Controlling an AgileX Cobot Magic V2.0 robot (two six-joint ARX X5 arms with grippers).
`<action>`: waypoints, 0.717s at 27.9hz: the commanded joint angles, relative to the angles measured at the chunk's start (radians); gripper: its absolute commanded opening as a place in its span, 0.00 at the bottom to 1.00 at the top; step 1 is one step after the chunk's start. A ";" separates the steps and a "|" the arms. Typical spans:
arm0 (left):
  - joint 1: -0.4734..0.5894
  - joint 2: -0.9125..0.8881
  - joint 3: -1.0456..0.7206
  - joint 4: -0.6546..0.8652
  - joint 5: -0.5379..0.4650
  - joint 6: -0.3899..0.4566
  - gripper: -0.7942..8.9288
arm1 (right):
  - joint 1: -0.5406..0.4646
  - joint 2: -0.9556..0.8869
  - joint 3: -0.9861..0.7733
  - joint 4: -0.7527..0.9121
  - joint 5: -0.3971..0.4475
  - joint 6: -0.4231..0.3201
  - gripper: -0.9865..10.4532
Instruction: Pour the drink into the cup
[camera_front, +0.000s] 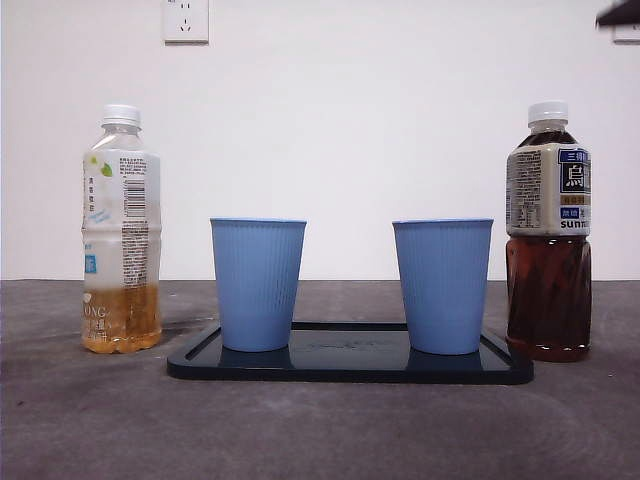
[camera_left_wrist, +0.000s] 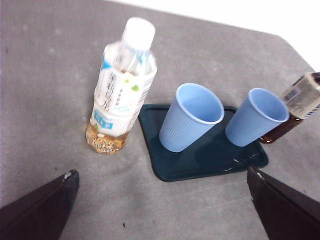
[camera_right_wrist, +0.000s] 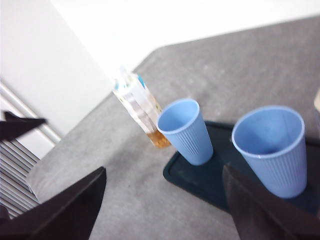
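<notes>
Two empty blue ribbed cups (camera_front: 258, 283) (camera_front: 443, 285) stand upright on a dark tray (camera_front: 350, 368). A clear bottle (camera_front: 121, 235) with a white cap and a little amber drink stands left of the tray. A full bottle of dark tea (camera_front: 548, 235) with a white cap stands right of it. My left gripper (camera_left_wrist: 160, 172) is open and empty, held above and short of the clear bottle (camera_left_wrist: 122, 90) and the cups (camera_left_wrist: 192, 115). My right gripper (camera_right_wrist: 164, 169) is open and empty, held up short of the tray's (camera_right_wrist: 200, 180) near side.
The grey table (camera_front: 320, 430) runs to a white wall with a socket (camera_front: 185, 20). A black arm tip (camera_front: 620, 14) shows at the top right corner of the front view. The table's edge and a slatted surface (camera_right_wrist: 15, 170) show in the right wrist view.
</notes>
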 joint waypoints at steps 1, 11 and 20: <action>-0.009 0.007 -0.064 0.114 -0.003 -0.085 0.73 | 0.006 -0.002 0.017 -0.002 -0.002 0.007 0.41; -0.125 0.097 -0.256 0.459 -0.099 -0.113 0.73 | 0.005 -0.002 0.019 -0.019 0.005 -0.019 0.41; -0.260 0.315 -0.271 0.629 -0.304 0.045 0.73 | 0.006 -0.003 0.019 -0.020 0.005 -0.015 0.41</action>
